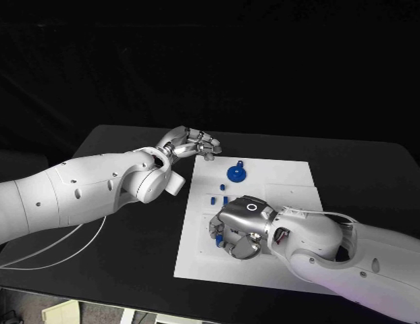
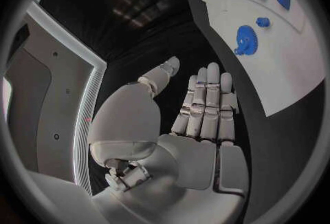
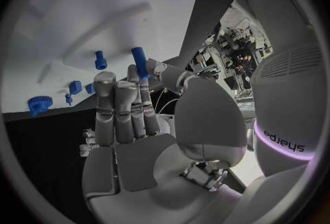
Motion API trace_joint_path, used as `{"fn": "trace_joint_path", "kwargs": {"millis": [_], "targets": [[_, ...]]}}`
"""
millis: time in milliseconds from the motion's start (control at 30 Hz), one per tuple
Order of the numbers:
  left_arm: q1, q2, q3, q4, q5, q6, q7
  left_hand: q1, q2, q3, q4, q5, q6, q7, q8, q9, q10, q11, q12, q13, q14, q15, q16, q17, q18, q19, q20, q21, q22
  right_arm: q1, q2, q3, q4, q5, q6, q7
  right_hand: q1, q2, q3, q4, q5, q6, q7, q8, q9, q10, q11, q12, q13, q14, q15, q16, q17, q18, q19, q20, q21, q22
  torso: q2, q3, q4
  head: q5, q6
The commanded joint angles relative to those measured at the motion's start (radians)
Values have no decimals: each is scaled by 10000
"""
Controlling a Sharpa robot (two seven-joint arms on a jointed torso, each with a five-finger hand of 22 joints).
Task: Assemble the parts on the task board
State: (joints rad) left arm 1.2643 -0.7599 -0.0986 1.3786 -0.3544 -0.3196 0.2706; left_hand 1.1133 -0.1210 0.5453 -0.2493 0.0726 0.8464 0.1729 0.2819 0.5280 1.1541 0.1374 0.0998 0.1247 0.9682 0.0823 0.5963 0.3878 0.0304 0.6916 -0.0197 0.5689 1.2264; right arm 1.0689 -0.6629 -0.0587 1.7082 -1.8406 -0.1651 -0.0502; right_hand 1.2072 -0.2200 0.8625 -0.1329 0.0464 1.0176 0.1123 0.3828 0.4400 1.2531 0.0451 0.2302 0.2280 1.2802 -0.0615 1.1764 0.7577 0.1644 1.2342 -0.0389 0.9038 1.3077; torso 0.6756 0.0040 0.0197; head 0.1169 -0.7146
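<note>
Your right robot hand (image 1: 238, 233) sits low over the near left part of the task board (image 1: 288, 185), and its wrist view shows a blue peg (image 3: 139, 62) pinched at the fingertips, grasped and upright. Your left robot hand (image 1: 192, 144) hovers past the board's far left corner over the black table (image 1: 122, 145), fingers apart, holding nothing. A blue gear (image 1: 236, 174) lies on the board between the two hands, with small blue parts (image 1: 219, 200) just beside the right hand.

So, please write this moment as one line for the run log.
left hand: open, beside board's far corner | right hand: over board, fingers pinch blue peg | gear: on board
</note>
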Motion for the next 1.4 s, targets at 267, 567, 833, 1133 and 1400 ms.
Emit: {"fn": "trace_joint_path", "kwargs": {"millis": [267, 567, 833, 1133, 1400], "targets": [[3, 13, 8, 20, 47, 112, 56, 12, 58, 10, 53, 45, -85, 7, 54, -13, -38, -3, -41, -15, 14, 55, -39, 20, 66, 24, 75, -48, 13, -30, 38, -116, 16, -43, 477, 80, -121, 78, -42, -96, 107, 74, -9, 26, 18, 175, -34, 24, 3, -27, -93, -30, -14, 974, -13, -44, 59, 190, 1, 0, -2, 1, -26], [3, 11, 7, 23, 47, 124, 29, 8, 58, 8, 55, 45, -87, 7, 55, -14, -38, -2, -42, -15, 15, 55, -45, 29, 66, 26, 76, -51, 15, -30, 13, -129, -19, 93, 246, 94, -521, -9, -417, -456, 1042, 55, 11, -55, -11, 118, -10, -10, 7, -44, -62, -52, -29, 974, -45, -5, 95, 185, 0, 6, -6, 5, -36], [3, 7, 7, 24, 47, 116, 24, 6, 56, 6, 55, 44, -89, 8, 55, -16, -39, -1, -44, -15, 15, 56, -52, 37, 66, 26, 76, -54, 17, -29, -24, -131, -27, 354, -207, 150, -1258, -289, -1980, -716, 1537, -439, 213, -338, -118, -415, 179, -301, -129, -58, 116, -19, -14, 974, -72, -8, 113, 171, 0, 2, -9, -1, -43], [3, -11, 7, 27, 47, 131, -15, 13, 60, 10, 53, 49, -99, 11, 55, -19, -45, 1, -50, -17, 17, 56, -65, 56, 69, 31, 75, -60, 21, -29, -58, -131, -34, 414, -546, 139, -1208, -411, -2402, -794, 1615, -798, 373, -534, -209, -798, 329, -491, -257, -113, 261, -2, -9, 974, -120, -23, 52, 143, 2, 0, 0, -5, -34], [3, -21, 7, 28, 47, 134, -18, 11, 56, 7, 54, 50, -108, 16, 54, -23, -48, 4, -54, -18, 18, 57, -77, 73, 70, 37, 76, -65, 24, -29, -93, -132, -23, 415, -748, 147, -1127, -408, -2389, -766, 1600, -839, 392, -555, -223, -841, 348, -505, -281, -129, 280, 1, -10, 974, -132, -25, 30, 136, 1, 2, -4, 1, -30]]}}
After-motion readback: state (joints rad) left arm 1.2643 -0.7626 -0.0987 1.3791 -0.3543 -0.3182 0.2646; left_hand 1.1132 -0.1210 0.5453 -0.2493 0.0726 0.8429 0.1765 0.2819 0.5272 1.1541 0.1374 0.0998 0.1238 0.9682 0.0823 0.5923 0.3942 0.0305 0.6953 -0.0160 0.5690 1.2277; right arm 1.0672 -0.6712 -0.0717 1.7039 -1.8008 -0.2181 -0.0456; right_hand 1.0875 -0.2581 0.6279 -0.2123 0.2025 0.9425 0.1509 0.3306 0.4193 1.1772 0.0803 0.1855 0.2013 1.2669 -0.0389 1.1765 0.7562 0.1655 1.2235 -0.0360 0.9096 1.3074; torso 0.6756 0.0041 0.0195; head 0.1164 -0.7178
